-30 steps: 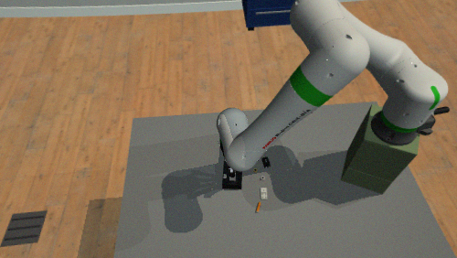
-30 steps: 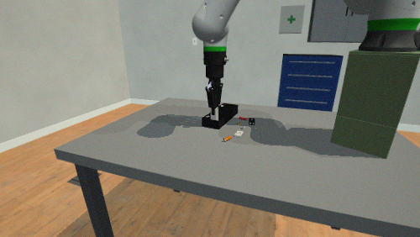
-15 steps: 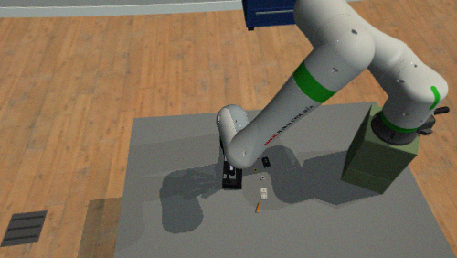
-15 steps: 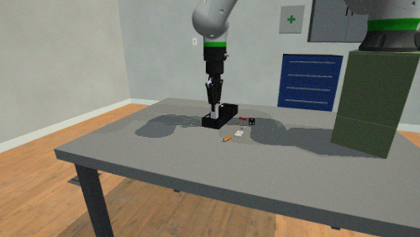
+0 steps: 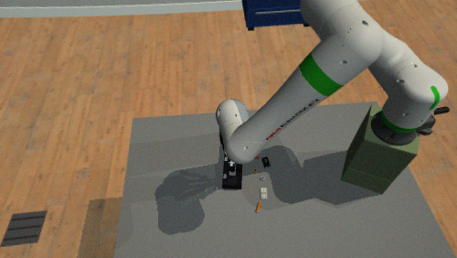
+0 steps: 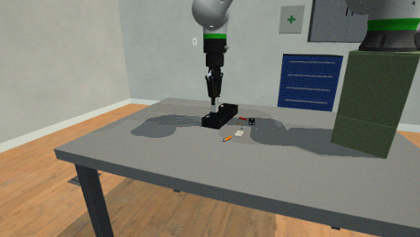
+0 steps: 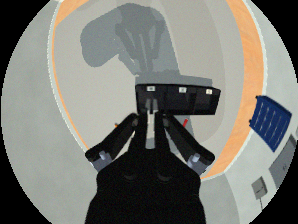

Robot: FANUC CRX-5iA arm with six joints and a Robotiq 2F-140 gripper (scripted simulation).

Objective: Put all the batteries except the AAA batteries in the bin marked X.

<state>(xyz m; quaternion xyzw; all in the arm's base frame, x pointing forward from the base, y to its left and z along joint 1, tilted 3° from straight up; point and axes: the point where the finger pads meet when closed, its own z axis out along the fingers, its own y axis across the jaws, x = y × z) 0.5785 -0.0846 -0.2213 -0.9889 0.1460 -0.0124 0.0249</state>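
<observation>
The arm [image 5: 285, 107] [image 6: 212, 13] is finished in pale grey, its rounded casings ringed in green and dotted with dark screws. Red and black lettering is printed along one link. The gripper [image 5: 231, 170] [image 6: 214, 110] [image 7: 151, 104] is coloured black, with pale finger parts and slim, angled linkages.

Three bins [image 5: 232, 185] [image 6: 212, 124] [image 7: 177, 88] stand in a joined row on the desk [image 5: 151, 229] [image 6: 176, 160]. In the top view, small items lie right of the row, a switch-like block [image 5: 263, 193] [image 6: 238, 134] between a small stick [image 5: 258, 208] [image 6: 227, 139] and a second block [image 5: 266, 162] [image 6: 252, 121]; the arm's pedestal [image 5: 379, 166] [image 6: 374, 97] stands farther right.
</observation>
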